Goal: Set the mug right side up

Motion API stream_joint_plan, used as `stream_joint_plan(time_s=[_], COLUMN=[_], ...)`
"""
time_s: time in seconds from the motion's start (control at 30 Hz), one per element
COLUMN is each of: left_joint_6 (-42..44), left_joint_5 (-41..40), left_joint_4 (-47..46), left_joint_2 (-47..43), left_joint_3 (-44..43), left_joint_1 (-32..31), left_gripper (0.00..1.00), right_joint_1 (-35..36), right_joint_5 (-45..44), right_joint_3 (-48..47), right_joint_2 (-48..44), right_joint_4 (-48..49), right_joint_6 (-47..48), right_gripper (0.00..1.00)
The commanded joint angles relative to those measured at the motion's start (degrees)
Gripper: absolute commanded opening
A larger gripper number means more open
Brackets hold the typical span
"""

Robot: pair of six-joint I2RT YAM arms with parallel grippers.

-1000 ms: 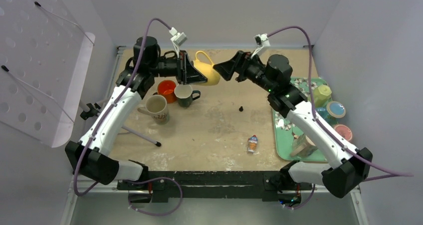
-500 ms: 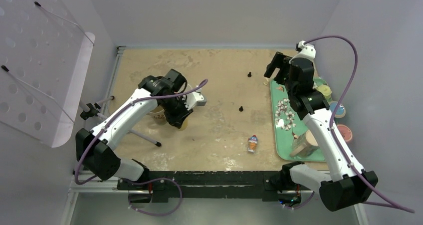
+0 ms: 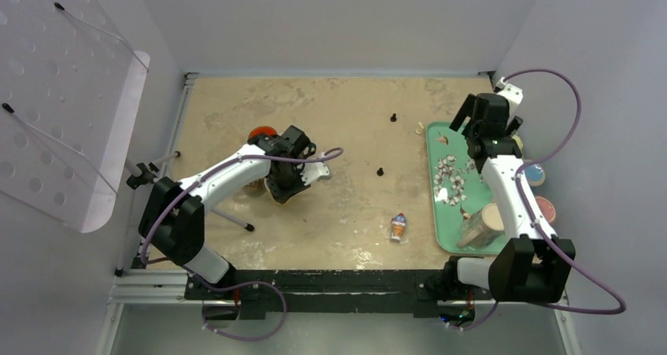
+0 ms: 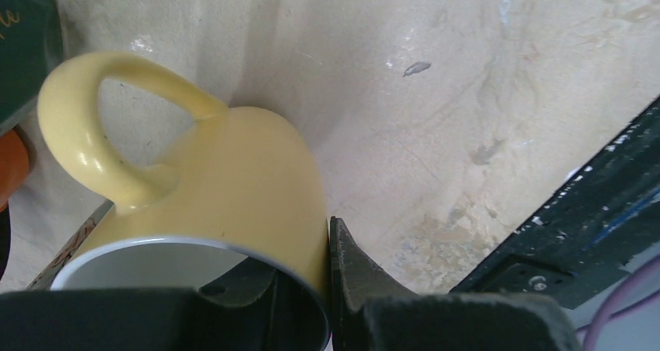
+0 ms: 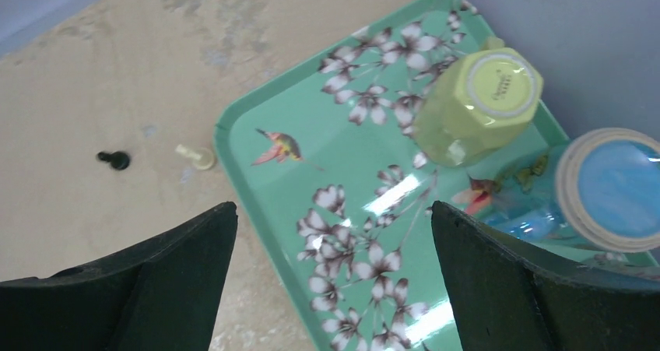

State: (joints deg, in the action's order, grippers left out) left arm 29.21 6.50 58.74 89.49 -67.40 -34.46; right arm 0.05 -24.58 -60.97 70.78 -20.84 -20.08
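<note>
The yellow mug [image 4: 226, 187] shows in the left wrist view with its rim toward the camera and its handle [image 4: 86, 125] at the upper left, low over the tan table. My left gripper [image 4: 327, 289] is shut on the mug's wall, one finger inside the rim and one outside. In the top view the left gripper [image 3: 285, 180] covers the mug beside the other mugs. My right gripper [image 5: 333, 211] is open and empty above the green tray's left part, and shows at the right in the top view [image 3: 481, 117].
An orange mug [image 3: 263, 133], a dark green mug [image 4: 23, 40] and a cream mug [image 3: 252, 186] crowd the left gripper. The flowered green tray [image 5: 265, 172] holds a lime cup [image 5: 479, 102] and a blue cup [image 5: 615, 184]. A small toy [image 3: 399, 227] and black pegs [image 3: 380, 170] lie mid-table.
The left arm carried the yellow mug from high at the back down beside the other mugs. The right gripper drew back over the tray.
</note>
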Motion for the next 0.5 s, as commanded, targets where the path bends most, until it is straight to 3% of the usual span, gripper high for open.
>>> stream_joint_plan(time_s=[0.0, 0.1, 0.17, 0.47], left_joint_6=[2.3, 2.6, 3.0, 2.8], left_joint_5=[-4.9, -2.6, -1.5, 3.0], left_joint_4=[-5.6, -4.9, -4.5, 1.7], left_joint_2=[-0.5, -1.9, -3.3, -7.9], left_joint_3=[2.1, 2.6, 2.4, -3.3], left_joint_1=[-0.1, -0.2, -0.1, 0.0], left_gripper=[0.19, 0.39, 0.46, 0.53], right_joint_1=[-5.9, -9.8, -11.8, -20.4], right_joint_5=[-2.4, -2.7, -4.4, -1.0], right_joint_3=[0.1, -1.0, -2.0, -7.9], right_joint_2=[2.2, 4.6, 6.4, 17.3], right_joint_4=[4.0, 4.5, 4.9, 6.4], right_joint_6=[1.8, 2.5, 3.3, 4.1], right_gripper=[0.97, 0.98, 0.98, 0.99])
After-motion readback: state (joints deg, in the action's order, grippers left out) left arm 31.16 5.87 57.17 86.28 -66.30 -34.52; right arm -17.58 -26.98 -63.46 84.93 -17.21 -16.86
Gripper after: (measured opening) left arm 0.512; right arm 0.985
